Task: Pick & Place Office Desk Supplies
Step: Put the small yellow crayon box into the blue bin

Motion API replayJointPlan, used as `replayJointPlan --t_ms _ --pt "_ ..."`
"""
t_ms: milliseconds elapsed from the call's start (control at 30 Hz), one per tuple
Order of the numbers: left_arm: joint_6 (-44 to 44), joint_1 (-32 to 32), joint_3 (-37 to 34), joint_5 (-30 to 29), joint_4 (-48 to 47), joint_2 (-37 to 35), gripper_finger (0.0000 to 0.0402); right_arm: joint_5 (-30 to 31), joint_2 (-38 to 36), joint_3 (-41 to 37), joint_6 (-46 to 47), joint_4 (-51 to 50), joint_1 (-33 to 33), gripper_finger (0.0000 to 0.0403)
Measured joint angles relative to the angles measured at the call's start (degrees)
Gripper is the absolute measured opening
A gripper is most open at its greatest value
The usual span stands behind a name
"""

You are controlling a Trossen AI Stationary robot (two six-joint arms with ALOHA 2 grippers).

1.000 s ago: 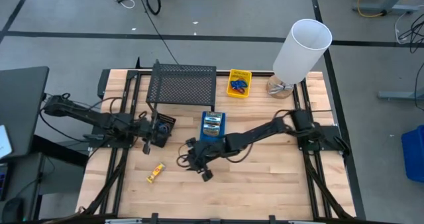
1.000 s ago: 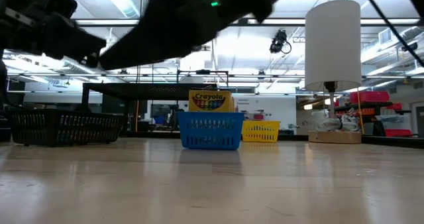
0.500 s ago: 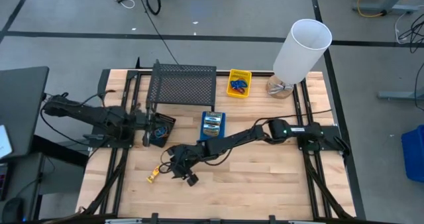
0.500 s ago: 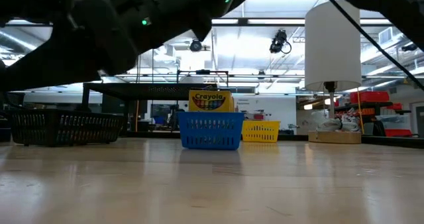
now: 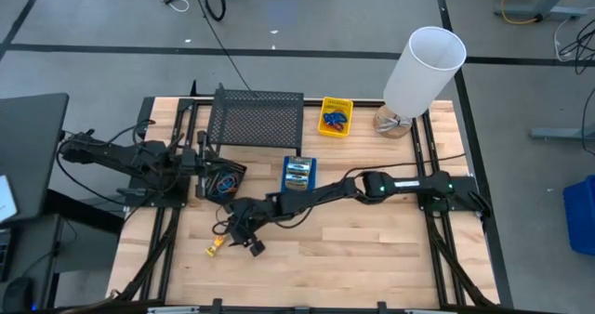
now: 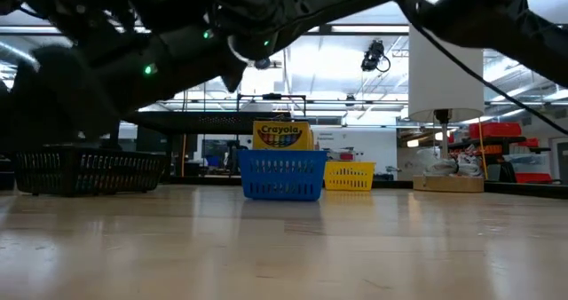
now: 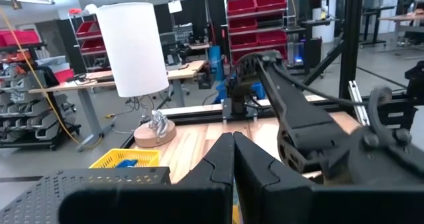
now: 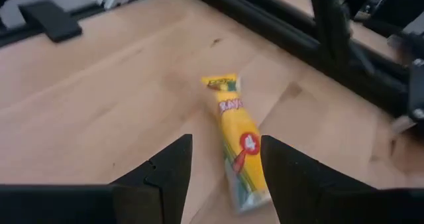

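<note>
I note crayon box lower left of high view, long axis running ahead between spread fingers of my right gripper. Right arm nearer. Left gripper fingers pressed together, empty, over black bin.

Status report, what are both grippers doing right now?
Right gripper open over loose crayon box on table. Left gripper shut, empty, near black bin. Nothing in the way.

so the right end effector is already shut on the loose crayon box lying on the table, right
Not quite. The right end effector is open, not shut: the right wrist view shows its fingers spread either side of the loose crayon box, which lies flat on the table, not yet gripped.
</note>
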Motion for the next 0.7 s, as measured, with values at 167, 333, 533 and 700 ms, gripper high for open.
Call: replayJointPlan --t_ms 167,333,533,700 --pt "-1.2 0.0 0.0 0.1 0.0 0.0 0.0005 0.4 2.0 1.6 -0.2 1.1 0.0 0.0188" --pt "-1.3 0.0 0.0 0.5 0.0 0.1 0.0005 3.8 2.2 1.6 -1.2 0.6 0.0 0.0188" --pt "-4.6 0.0 0.0 2.8 -2.1 0.1 0.0005 5.9 2.0 1.6 -2.6 -3.9 0.4 0.0188" --pt "-13.4 0.0 0.0 10.4 -9.0 0.1 0.0005 6.1 -1.1 1.6 -3.8 -7.5 2.1 0.0188"
